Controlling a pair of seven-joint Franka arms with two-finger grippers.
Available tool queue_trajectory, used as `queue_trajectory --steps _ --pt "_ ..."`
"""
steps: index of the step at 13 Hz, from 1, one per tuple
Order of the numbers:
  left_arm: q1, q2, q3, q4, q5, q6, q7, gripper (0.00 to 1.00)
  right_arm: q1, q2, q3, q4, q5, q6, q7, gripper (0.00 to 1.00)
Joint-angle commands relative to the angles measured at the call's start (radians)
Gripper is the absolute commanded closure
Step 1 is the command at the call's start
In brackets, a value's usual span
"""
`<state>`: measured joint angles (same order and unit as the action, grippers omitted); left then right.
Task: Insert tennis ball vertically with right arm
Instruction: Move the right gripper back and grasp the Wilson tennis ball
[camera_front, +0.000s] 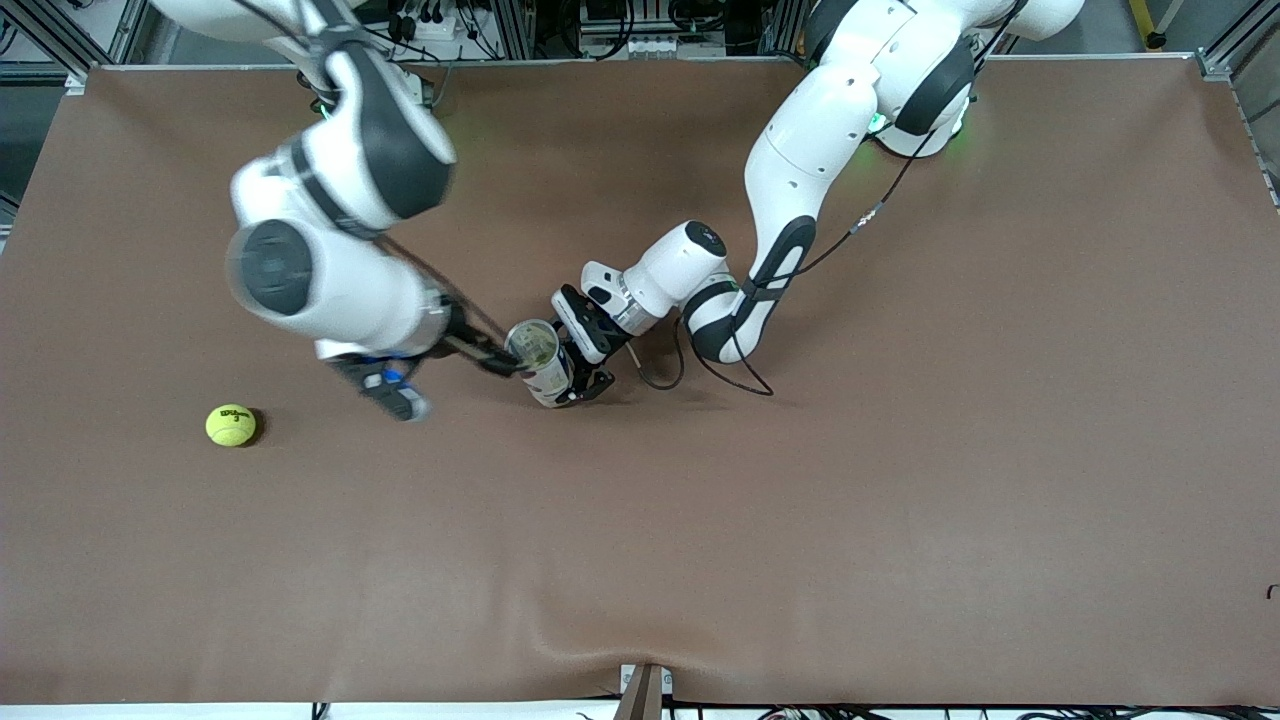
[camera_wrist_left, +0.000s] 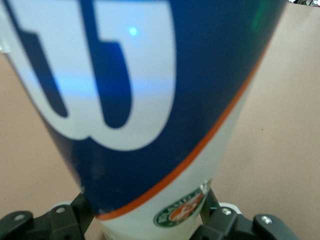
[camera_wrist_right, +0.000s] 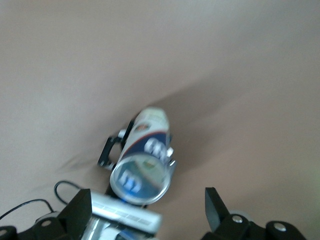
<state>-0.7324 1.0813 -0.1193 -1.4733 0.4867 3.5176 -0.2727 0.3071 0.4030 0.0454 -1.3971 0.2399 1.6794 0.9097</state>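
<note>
Front view shows the left gripper (camera_front: 572, 372) clamped around an upright tennis ball can (camera_front: 540, 362) near the middle of the brown table (camera_front: 900, 480), its open mouth facing up. Its blue, white and orange label fills the left wrist view (camera_wrist_left: 150, 100). The right gripper (camera_front: 495, 352) is moving well above the can's rim, fingers (camera_wrist_right: 217, 205) spread wide and holding nothing. A yellow tennis ball (camera_front: 231, 425) lies on the table well apart from the can, toward the right arm's end and slightly nearer the front camera.
</note>
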Motion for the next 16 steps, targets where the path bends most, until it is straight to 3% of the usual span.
queue_trajectory --steps 1,4,6,7,9,13,16 --pt "-0.015 0.012 0.015 0.019 -0.011 0.011 -0.010 0.14 -0.164 0.010 0.007 -0.005 -0.004 -0.024 -0.241 0.00" --pt "-0.016 0.012 0.015 0.019 -0.011 0.011 -0.010 0.14 -0.302 0.040 0.005 -0.056 -0.172 -0.018 -0.563 0.00" --pt "-0.016 0.012 0.015 0.019 -0.011 0.011 -0.010 0.13 -0.373 0.100 0.001 -0.060 -0.198 0.000 -0.723 0.00" --pt "-0.015 0.012 0.015 0.019 -0.011 0.011 -0.010 0.13 -0.387 0.118 -0.034 -0.060 -0.244 0.026 -0.820 0.00" --pt "-0.015 0.012 0.015 0.018 -0.010 0.011 -0.010 0.10 -0.423 0.157 -0.082 -0.066 -0.254 0.100 -1.004 0.00" --pt "-0.015 0.012 0.015 0.018 -0.011 0.011 -0.010 0.11 -0.460 0.175 -0.114 -0.189 -0.266 0.317 -1.101 0.00" --pt "-0.015 0.011 0.015 0.018 -0.011 0.011 -0.010 0.10 -0.500 0.243 -0.114 -0.203 -0.249 0.400 -1.167 0.00"
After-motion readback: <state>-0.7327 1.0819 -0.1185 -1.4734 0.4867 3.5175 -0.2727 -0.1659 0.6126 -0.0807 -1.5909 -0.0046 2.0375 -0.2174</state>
